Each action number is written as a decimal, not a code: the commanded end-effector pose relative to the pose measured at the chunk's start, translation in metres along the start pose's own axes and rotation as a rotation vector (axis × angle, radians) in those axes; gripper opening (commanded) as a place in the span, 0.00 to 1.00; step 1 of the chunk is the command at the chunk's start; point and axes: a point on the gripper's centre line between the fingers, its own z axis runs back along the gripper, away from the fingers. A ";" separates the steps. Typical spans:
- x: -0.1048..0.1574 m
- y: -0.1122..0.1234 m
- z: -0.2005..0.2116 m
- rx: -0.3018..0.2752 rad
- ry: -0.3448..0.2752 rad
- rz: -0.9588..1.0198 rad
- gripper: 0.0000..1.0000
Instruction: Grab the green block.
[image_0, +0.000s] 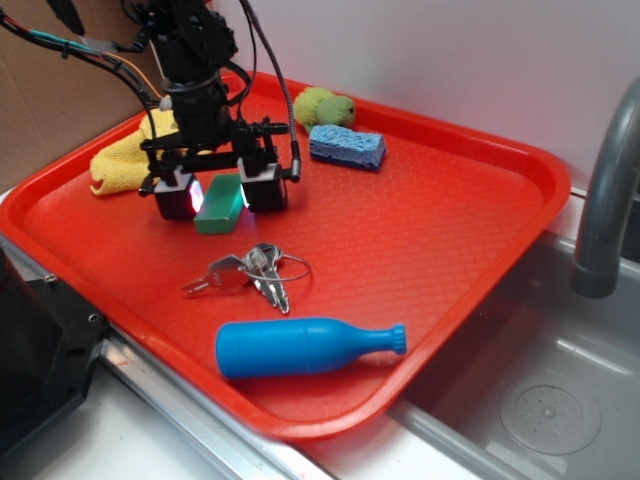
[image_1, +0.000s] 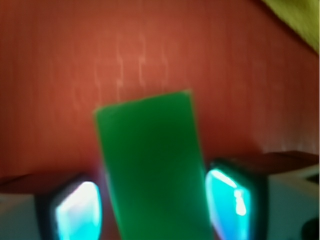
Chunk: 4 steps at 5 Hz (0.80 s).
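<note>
The green block (image_0: 220, 205) lies on the red tray (image_0: 430, 230), left of centre. My gripper (image_0: 220, 195) is lowered over it, with one finger on each side of the block. In the wrist view the block (image_1: 152, 165) fills the space between the two glowing cyan pads (image_1: 79, 212). A narrow gap of red tray shows on each side, so the jaws are open and do not press the block.
A yellow cloth (image_0: 125, 155) lies behind the gripper at the tray's far left. A fuzzy yellow-green lump (image_0: 324, 105) and a blue sponge (image_0: 346, 146) sit at the back. Keys (image_0: 250, 275) and a blue bottle (image_0: 305, 345) lie in front. A sink and grey faucet (image_0: 605, 190) are to the right.
</note>
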 end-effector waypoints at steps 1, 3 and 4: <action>-0.011 0.007 0.060 0.006 -0.281 -0.283 0.00; -0.013 0.022 0.159 -0.072 -0.290 -0.438 0.00; -0.011 0.026 0.209 -0.060 -0.268 -0.436 0.00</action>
